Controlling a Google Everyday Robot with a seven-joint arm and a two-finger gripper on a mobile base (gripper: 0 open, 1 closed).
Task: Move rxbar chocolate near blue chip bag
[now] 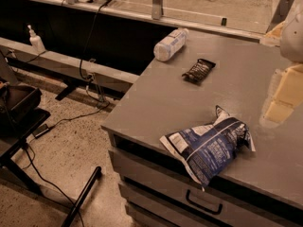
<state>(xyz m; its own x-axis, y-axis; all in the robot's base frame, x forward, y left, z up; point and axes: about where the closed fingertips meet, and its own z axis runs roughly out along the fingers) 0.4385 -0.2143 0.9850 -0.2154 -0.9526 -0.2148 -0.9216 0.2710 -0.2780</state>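
- A white pump bottle (35, 39) is seen at the far left on a pale ledge. Below it, black cables (71, 117) are trailed over a speckled floor (75, 160).
- The bench (156, 103) is a flat, matte grey slab with a straight near edge. Drawers are set beneath it, one fitted with a dark bar handle (203, 203).
- A clear plastic bottle (170, 44), cylindrical and labelled in white, is laid on its side near the bench's far left corner, at about 10 o'clock from the bar.
- The rxbar chocolate (199, 71) is laid flat on the bench's far half, touching nothing. It is a small, thin rectangle in a black wrapper with pale lettering. Its long axis is run from 7 o'clock to 1 o'clock, with the far end pointed toward 1 o'clock.
- The blue chip bag (208, 148) is placed at about 6 o'clock from the bar and well apart from it. It is puffy, crinkled dark-blue foil with white panels. Its long axis is run from roughly 8 o'clock to 2 o'clock, and its lower corner is hung over the bench's near edge.
- The tool (284, 96) is seen as a pale, blocky shape at the right edge, above the bench, at about 4 o'clock from the bar and well apart from it. Whether it is wide or narrow cannot be told, and nothing is seen held in it.
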